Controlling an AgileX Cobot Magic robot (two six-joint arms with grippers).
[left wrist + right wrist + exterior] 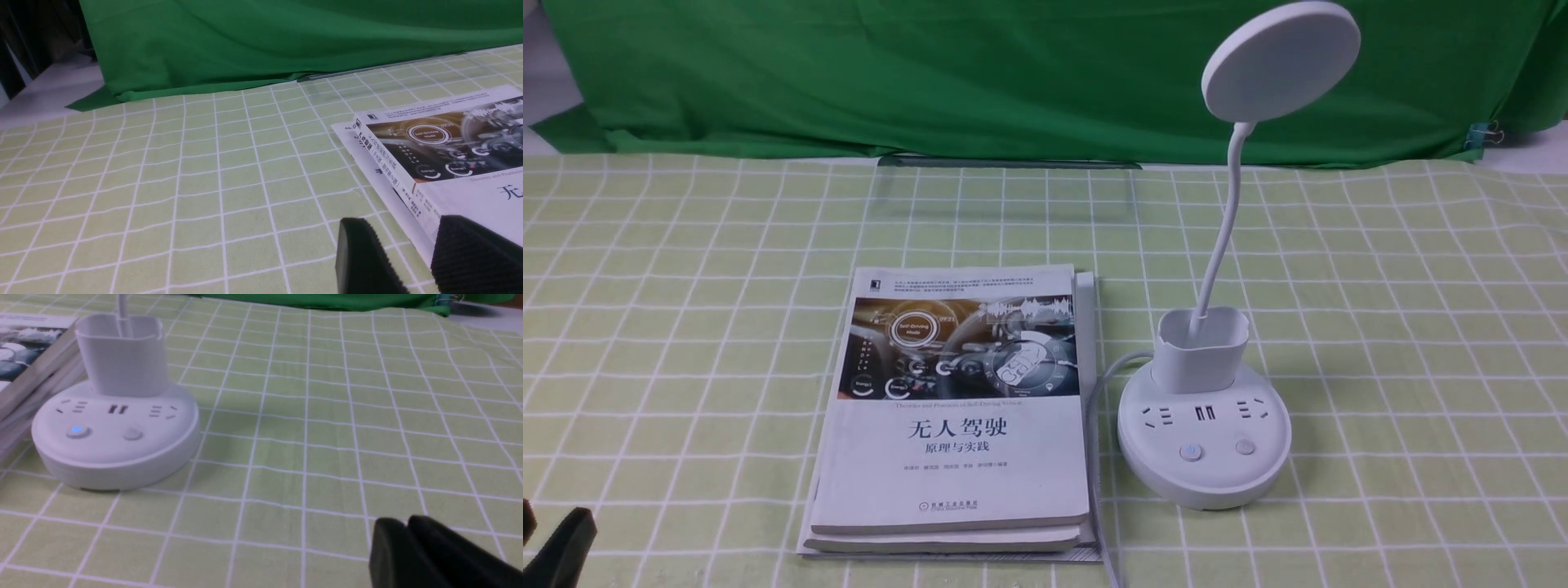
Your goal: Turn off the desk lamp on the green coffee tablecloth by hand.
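The white desk lamp stands on the green coffee tablecloth (1421, 327), right of centre. Its round base (1205, 445) carries sockets and two buttons. The left button (1191, 452) glows blue in the right wrist view (77, 430). A thin neck rises from the cup-shaped holder (1202, 347) to the disc head (1281, 61). My right gripper (406, 522) is slightly open and empty, low over the cloth (327, 437), well off to the side of the base (114, 433); it is out of the front view. My left gripper (402, 223) is open and empty by the books' near corner, and shows at the front view's bottom left (556, 547).
A stack of books (956, 408) lies just left of the lamp and also shows in the left wrist view (449, 155). The lamp's grey cord (1098, 457) runs along the books' right side to the front edge. A dark green backdrop (931, 73) hangs behind the table.
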